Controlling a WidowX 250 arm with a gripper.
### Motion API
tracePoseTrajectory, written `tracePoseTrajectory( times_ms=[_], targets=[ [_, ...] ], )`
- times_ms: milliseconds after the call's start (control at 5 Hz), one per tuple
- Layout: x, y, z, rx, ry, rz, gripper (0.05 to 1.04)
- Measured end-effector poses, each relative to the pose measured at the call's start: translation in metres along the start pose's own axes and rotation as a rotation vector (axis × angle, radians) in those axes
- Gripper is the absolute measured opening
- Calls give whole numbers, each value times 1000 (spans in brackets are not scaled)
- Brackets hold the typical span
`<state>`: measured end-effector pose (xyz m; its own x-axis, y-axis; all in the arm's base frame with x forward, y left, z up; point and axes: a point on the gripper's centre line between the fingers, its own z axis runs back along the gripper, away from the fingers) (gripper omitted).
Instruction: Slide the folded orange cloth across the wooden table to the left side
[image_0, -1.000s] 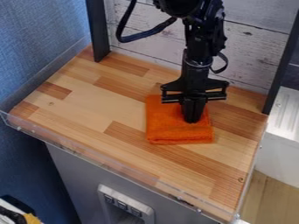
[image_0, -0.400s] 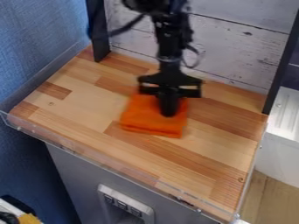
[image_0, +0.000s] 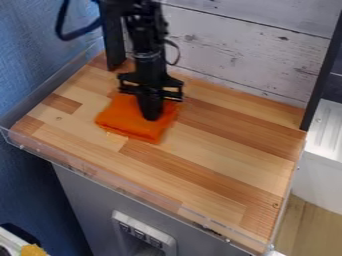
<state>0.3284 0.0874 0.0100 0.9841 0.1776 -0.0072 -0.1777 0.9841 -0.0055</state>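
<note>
Fingers (image_0: 151, 108) narrow, close together, press on the folded orange cloth (image_0: 123, 120), left of the desk's (image_0: 224, 150) centre; whether they pinch it, I cannot tell. Heavy pressure could bunch it; weak friction, lose it.

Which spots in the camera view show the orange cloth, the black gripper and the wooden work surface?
Orange cloth (image_0: 117, 119): camera view, left part of its top.
Black gripper (image_0: 151, 118): camera view, at its fingertips.
Wooden work surface (image_0: 220, 150): camera view, bare wood right of the cloth.
</note>
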Motion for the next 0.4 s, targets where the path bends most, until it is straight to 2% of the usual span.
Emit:
tracePoseTrajectory(
  times_ms=[400],
  targets=[
    [-2, 35, -1, -3, -1, -121, 59]
  ],
)
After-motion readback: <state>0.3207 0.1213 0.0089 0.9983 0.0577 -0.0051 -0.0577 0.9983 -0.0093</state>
